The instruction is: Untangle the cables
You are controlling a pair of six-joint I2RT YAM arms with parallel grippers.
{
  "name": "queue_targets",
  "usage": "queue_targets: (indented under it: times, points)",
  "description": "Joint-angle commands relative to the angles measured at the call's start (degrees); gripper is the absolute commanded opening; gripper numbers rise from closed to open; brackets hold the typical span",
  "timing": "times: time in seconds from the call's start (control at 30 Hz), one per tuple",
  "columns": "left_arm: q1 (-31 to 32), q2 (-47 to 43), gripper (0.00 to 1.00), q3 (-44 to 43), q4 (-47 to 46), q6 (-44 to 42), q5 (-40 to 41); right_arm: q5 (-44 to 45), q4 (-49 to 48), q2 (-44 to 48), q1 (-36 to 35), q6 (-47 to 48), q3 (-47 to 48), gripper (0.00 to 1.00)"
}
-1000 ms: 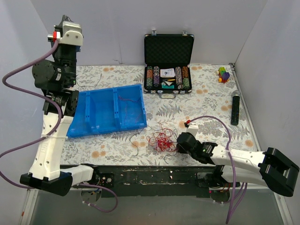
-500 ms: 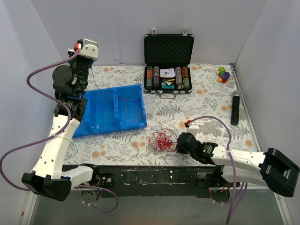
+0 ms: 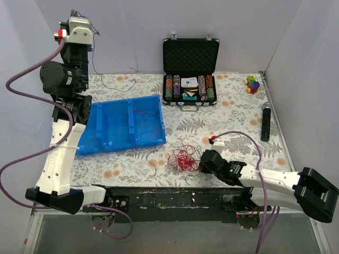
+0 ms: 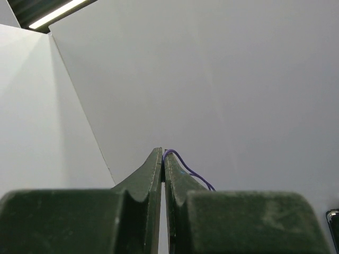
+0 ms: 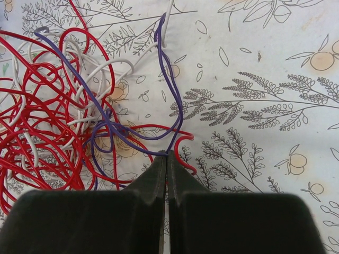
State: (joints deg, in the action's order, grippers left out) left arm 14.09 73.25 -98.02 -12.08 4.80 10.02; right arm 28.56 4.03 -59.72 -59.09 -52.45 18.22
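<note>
A tangle of thin red, white and purple cables [image 3: 181, 157] lies on the floral table near its front edge. My right gripper [image 3: 203, 161] rests low at the tangle's right side. In the right wrist view the right gripper [image 5: 167, 155] is shut, with a purple cable [image 5: 172, 90] and a red loop [image 5: 183, 140] running into its tips. My left gripper [image 3: 89, 27] is raised high at the back left. The left wrist view shows it [image 4: 163, 153] shut on a thin purple cable [image 4: 185, 168]. That strand [image 3: 98, 71] hangs down to the table.
A blue divided bin [image 3: 106, 138] sits left of centre with a thin wire [image 3: 143, 119] in its right section. An open black poker chip case [image 3: 190, 55] stands at the back. Coloured blocks [image 3: 252, 83] and a black cylinder [image 3: 266, 121] lie at the right.
The left arm dipped toward the bin half a second ago and has swung back up to the left, lifting the thin cable with it. The right arm and tangle have not moved.
</note>
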Motion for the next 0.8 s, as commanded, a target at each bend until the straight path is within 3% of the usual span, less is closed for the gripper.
queue_targets:
  times: [0.0,0.4,0.77]
  points:
    - [0.1,-3.1,0.00,4.7,-0.3,0.8,0.1,-1.7,2.6,-1.0,0.0,-0.6,-1.4,0.01]
    - [0.2,-11.5,0.00,21.2,4.5,3.0,-0.4,-1.9,2.1,-1.3,0.0,-0.7,-1.5,0.01]
    - [0.0,-16.7,0.00,29.7,9.3,4.3,-0.5,-2.1,2.0,-1.2,0.0,-0.6,-1.5,0.01]
